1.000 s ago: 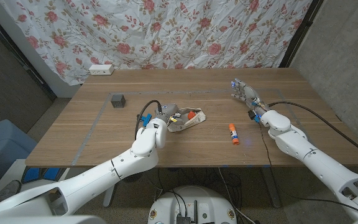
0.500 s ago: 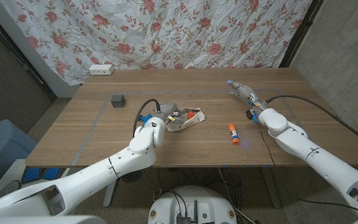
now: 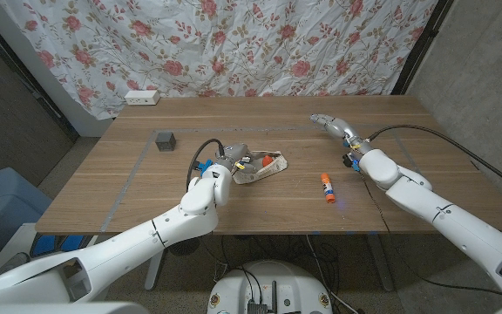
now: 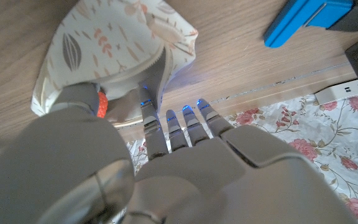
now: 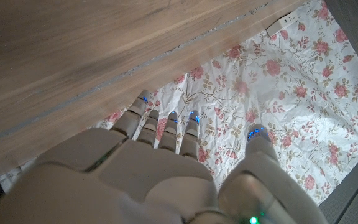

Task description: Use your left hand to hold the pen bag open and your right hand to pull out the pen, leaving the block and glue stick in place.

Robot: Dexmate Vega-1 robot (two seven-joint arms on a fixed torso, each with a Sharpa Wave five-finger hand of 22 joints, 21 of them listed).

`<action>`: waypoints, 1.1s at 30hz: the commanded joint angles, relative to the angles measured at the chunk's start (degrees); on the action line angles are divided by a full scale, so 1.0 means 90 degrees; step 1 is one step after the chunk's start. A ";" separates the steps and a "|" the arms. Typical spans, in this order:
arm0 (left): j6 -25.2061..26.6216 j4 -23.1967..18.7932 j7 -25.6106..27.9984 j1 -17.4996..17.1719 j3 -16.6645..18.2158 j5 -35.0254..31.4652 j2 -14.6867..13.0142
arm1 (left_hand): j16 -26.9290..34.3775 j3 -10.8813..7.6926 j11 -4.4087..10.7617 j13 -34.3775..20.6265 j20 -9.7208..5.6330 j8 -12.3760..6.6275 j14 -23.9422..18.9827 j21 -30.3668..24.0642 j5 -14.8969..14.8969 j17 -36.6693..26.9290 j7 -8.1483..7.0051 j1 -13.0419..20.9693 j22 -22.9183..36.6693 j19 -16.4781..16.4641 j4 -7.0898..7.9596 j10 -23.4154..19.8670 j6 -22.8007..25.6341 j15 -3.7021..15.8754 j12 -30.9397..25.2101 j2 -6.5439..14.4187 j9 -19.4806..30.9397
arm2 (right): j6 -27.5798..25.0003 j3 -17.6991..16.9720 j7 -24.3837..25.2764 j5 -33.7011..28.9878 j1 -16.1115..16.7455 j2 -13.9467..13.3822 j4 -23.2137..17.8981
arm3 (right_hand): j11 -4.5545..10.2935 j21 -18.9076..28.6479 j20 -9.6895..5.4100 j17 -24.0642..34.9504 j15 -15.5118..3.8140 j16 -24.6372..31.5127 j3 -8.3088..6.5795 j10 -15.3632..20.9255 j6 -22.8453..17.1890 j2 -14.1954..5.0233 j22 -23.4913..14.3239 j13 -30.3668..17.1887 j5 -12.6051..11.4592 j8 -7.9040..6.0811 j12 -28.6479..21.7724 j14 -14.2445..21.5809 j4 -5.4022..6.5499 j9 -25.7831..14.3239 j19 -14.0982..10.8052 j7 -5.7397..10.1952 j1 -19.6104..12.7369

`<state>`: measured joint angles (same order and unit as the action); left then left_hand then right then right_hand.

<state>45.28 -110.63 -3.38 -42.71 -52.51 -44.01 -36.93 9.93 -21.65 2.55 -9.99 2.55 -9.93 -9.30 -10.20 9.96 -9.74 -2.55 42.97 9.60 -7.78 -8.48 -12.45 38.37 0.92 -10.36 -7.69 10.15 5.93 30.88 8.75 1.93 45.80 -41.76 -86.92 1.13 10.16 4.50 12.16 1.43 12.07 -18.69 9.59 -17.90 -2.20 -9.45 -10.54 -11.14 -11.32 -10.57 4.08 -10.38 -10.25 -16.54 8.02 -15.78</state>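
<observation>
At table centre my left hand (image 3: 234,157) holds the pen bag (image 3: 264,167) by its edge, while my right hand (image 3: 334,125), fingers extended and empty, hovers at two o'clock, pen not yet pulled.

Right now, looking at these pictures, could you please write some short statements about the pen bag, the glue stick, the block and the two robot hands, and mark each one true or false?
1. The left robot hand is at the pen bag. True.
2. The glue stick is inside the pen bag. False: it lies on the wooden table, between the bag and the right arm.
3. The right robot hand holds a pen. False: it holds nothing, well away from the bag.
4. The dark block sits on the table to the left of the bag. True.
5. A white power strip lies at the far table edge. True.
</observation>
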 commanded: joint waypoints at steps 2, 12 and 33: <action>-0.0097 0.0056 0.0115 0.0038 -0.0046 0.0085 -0.0015 | 0.0027 0.0042 0.0005 -0.0025 0.0002 -0.0031 0.0021 -0.0030 0.0044 -0.0011 0.0014 -0.0085 0.0018 0.0038 -0.0004 0.0032 -0.0024 -0.0008 -0.0026 -0.0012 0.0008 | -0.0852 0.0203 -0.0043 -0.0755 -0.0092 -0.0287 -0.0682 | 0.0022 0.0025 -0.0001 -0.0013 0.0015 -0.0008 -0.0056 -0.0100 -0.0129 0.0120 -0.0012 -0.0030 0.0009 -0.0108 0.0014 -0.0029 -0.0061 -0.0042 -0.0004 0.0041 -0.0246; -0.0115 0.0045 0.0113 0.0043 -0.0080 0.0085 -0.0029 | 0.0033 0.0096 -0.0006 -0.0025 0.0006 -0.0030 0.0025 -0.0032 0.0046 -0.0011 0.0024 -0.0145 0.0018 0.0054 0.0000 0.0047 -0.0073 -0.0018 -0.0031 -0.0044 0.0007 | -0.0981 0.0295 -0.0306 -0.1001 -0.0168 -0.0444 -0.0946 | 0.0038 0.0025 0.0000 -0.0038 0.0060 -0.0022 -0.0224 -0.0184 -0.0296 0.0221 -0.0009 -0.0034 -0.0005 -0.0216 0.0010 -0.0051 -0.0078 -0.0081 0.0042 -0.0013 -0.0780; -0.0294 0.0052 0.0289 -0.0066 -0.0028 0.0137 -0.0086 | 0.0006 0.0182 -0.0065 -0.0026 0.0022 -0.0025 0.0159 -0.0011 0.0055 -0.0013 0.0041 -0.0301 0.0018 0.0165 0.0033 0.0144 -0.0192 -0.0074 -0.0023 -0.0034 0.0005 | -0.1188 0.0608 -0.0990 -0.1662 -0.0560 -0.0549 -0.1318 | 0.0076 0.0035 0.0064 -0.0061 0.0143 -0.0043 -0.0587 -0.0347 -0.0564 0.0398 -0.0007 -0.0038 -0.0169 -0.0416 0.0003 -0.0149 -0.0089 -0.0155 0.0112 0.0029 -0.1852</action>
<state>43.56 -110.21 -1.63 -42.71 -53.10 -43.05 -37.34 9.93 -20.25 2.04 -9.99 2.67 -9.93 -8.21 -10.21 10.19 -9.73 -2.04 40.75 9.61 -6.66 -8.01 -11.32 36.83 0.29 -10.37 -8.17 10.16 -2.66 34.62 2.86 -8.97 42.57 -46.08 -96.71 1.96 10.16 5.13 11.44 2.67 11.64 -23.29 6.72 -22.13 0.82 -9.33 -10.81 -12.37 -14.54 -10.58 2.85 -11.12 -11.35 -15.93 8.08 -31.02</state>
